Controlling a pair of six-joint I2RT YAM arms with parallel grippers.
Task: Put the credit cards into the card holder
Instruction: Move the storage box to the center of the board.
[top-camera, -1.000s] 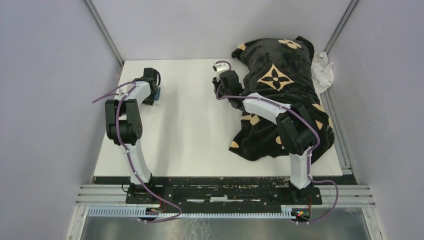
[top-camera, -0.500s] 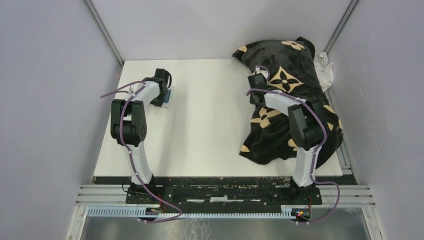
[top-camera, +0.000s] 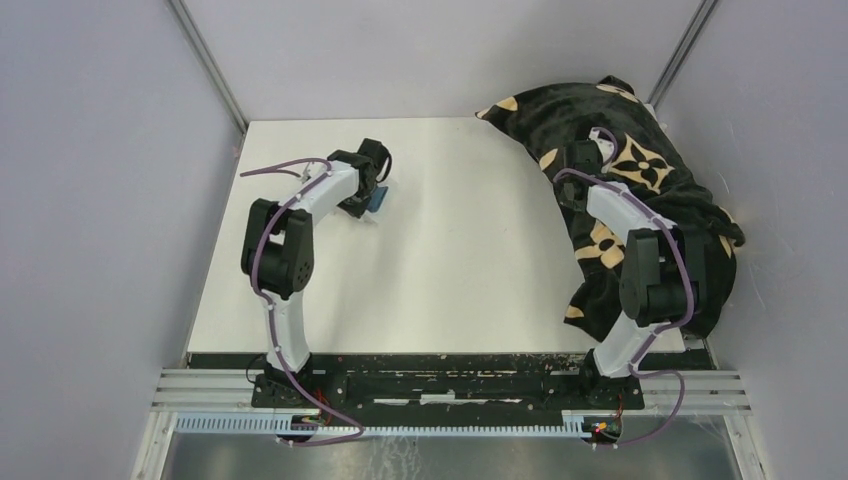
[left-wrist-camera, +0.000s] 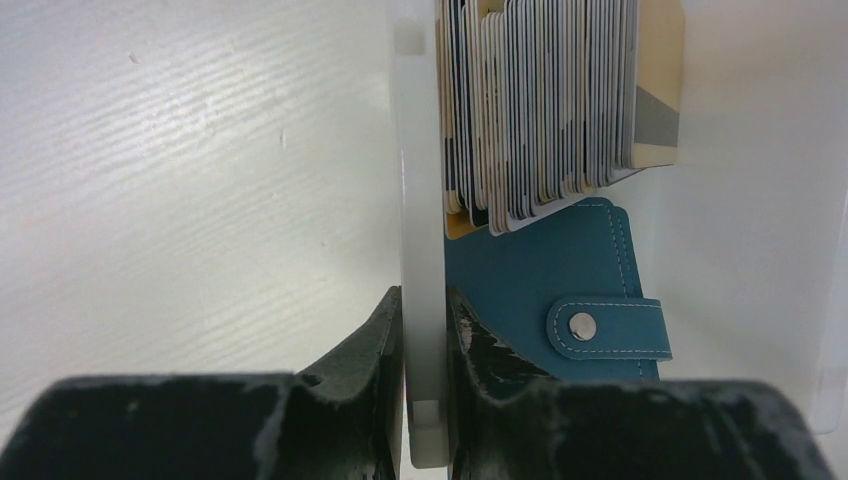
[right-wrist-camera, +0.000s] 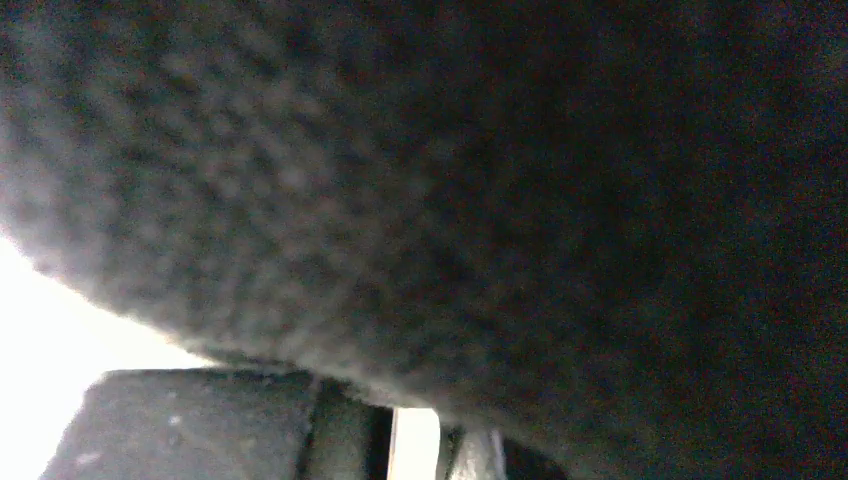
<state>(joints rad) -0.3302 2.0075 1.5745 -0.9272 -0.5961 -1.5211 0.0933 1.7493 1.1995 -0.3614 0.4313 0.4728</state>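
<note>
In the left wrist view my left gripper is shut on the side wall of a clear plastic tray. Inside the tray, several credit cards stand on edge in a tight row with a tan and grey one at the outside. The teal card holder lies beside them, its snap tab closed. From above, the left gripper sits at the table's back left with the card holder showing blue beside it. My right gripper is shut on the edge of a black blanket.
The black blanket with tan flower marks is heaped along the right edge of the white table and hangs over it. In the right wrist view the blanket fills nearly everything and covers the fingertips. Grey walls close in both sides.
The left gripper has dragged the tray with the cards and card holder to the right. The right gripper closed on the blanket and pulled it toward the right wall.
</note>
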